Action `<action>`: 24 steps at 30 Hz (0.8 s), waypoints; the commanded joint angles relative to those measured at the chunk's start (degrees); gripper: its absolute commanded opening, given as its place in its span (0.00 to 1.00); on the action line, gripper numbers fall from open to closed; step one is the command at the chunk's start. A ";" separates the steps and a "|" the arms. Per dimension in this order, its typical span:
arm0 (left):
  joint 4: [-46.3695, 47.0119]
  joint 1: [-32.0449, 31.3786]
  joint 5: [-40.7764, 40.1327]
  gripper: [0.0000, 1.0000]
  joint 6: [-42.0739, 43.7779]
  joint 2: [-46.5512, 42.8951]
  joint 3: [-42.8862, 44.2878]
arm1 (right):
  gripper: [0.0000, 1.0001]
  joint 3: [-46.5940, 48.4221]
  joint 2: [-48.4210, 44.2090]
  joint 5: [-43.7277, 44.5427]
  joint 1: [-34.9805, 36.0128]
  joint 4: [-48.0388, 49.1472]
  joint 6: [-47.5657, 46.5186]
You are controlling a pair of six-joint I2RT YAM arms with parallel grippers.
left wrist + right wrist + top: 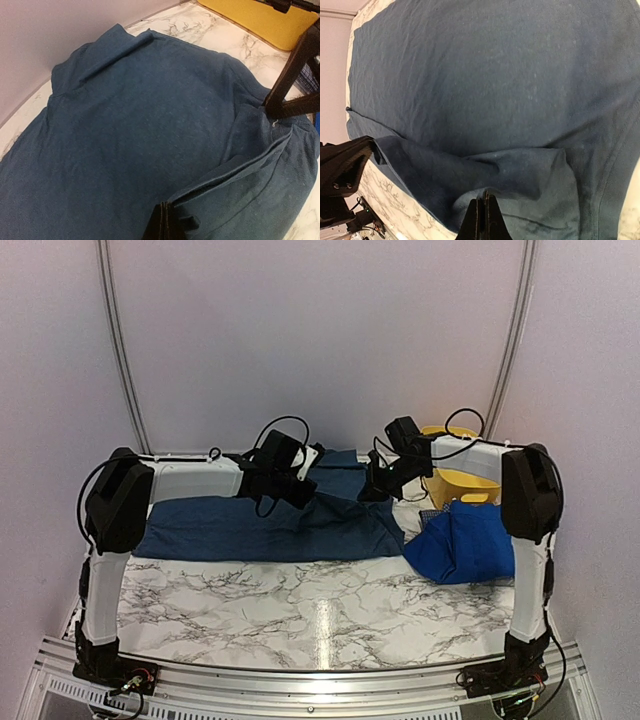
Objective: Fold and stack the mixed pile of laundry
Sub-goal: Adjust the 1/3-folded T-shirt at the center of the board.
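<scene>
The dark denim-blue garment (260, 525) lies spread across the back of the marble table. My left gripper (300, 475) is shut on its folded edge (220, 172), jaws pressed together on the cloth. My right gripper (378, 485) is shut on another part of the same garment (520, 170), pinching a fold. The royal-blue garment (462, 545) lies crumpled at the right. A bit of the blue-and-white checked shirt (431, 516) peeks out between it and the tub. In the left wrist view the right gripper's dark fingers (290, 80) show at the garment's right edge.
A yellow plastic tub (462, 483) stands at the back right, also in the left wrist view (260, 20). The marble table (300, 615) shows bare in front of the garments. The pale wall is close behind the garment.
</scene>
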 commanded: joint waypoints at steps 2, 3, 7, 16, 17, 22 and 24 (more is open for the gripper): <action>-1.38 1.21 0.65 0.02 0.94 4.05 4.64 | 0.00 8.01 5.00 1.17 -0.04 0.38 1.90; -1.41 1.58 0.80 0.02 1.10 4.66 5.72 | 0.00 8.88 5.70 0.99 -0.04 0.57 2.40; -2.70 2.68 0.82 0.03 2.67 7.77 9.71 | 0.00 11.02 8.38 0.99 -0.04 1.46 4.17; -4.54 6.17 -8.88 0.34 -2.42 10.14 13.10 | 0.34 18.49 9.80 5.86 -1.06 3.55 5.43; -5.08 6.90 -10.14 0.38 -4.95 9.56 13.27 | 0.37 18.55 9.05 6.25 -1.13 3.81 4.76; -8.66 11.14 -12.08 0.95 -13.44 3.49 9.75 | 0.45 15.36 5.57 5.55 -1.05 1.14 -0.68; -8.85 12.93 -9.28 0.99 -15.85 0.05 5.92 | 0.46 12.61 4.16 4.76 -0.80 0.07 -3.01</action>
